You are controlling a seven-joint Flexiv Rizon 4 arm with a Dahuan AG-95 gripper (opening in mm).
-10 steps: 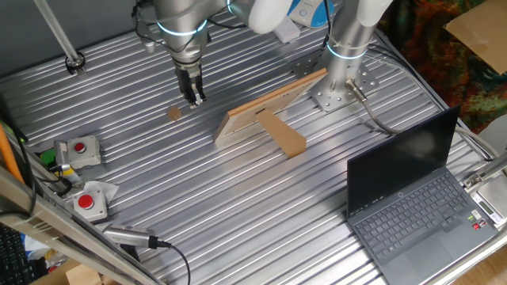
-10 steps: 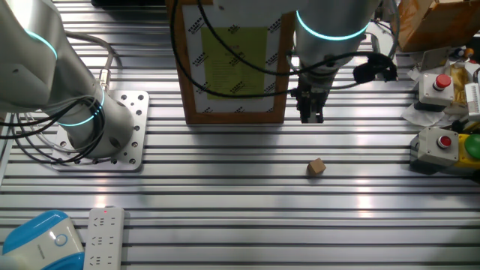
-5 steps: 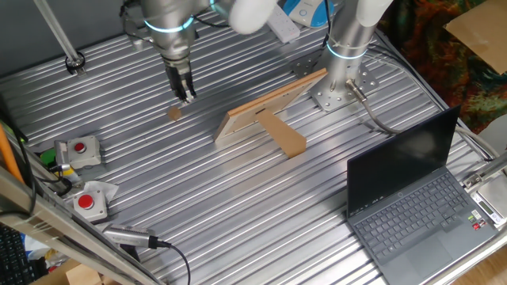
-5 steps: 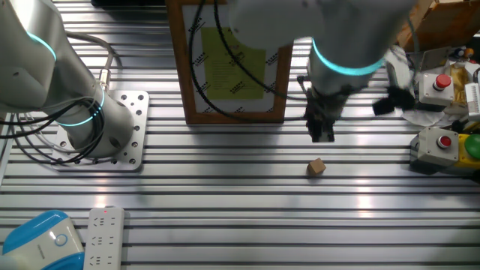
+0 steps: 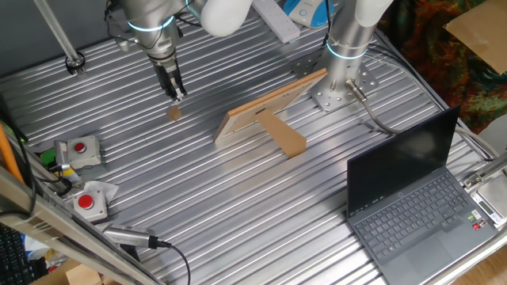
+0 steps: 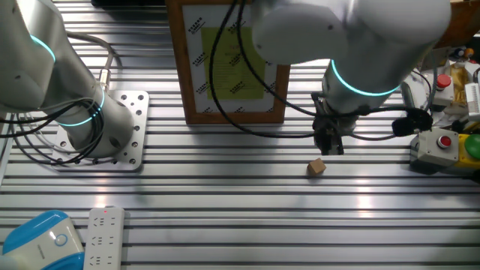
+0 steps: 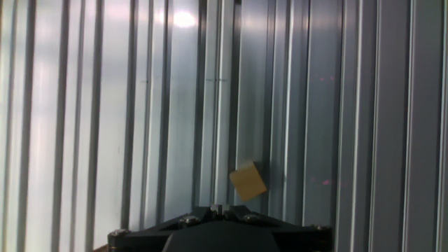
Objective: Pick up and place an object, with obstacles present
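Observation:
The object, a tiny tan wooden cube, lies on the ribbed metal table to the left of the obstacles. My gripper hangs just above and beside the cube, not touching it, with its fingers together and nothing between them. In the hand view the cube sits tilted just ahead of the gripper. The obstacles form a T: a light-wood picture frame and the brown back stand propping it up.
A black open laptop stands at the right front. Two red-button boxes sit at the left edge. A second arm's base is bolted behind the picture frame. A power strip lies near it.
My gripper has moved away from the picture frame's end and over towards the cube, ending just beside it. The cube and obstacles have not moved.

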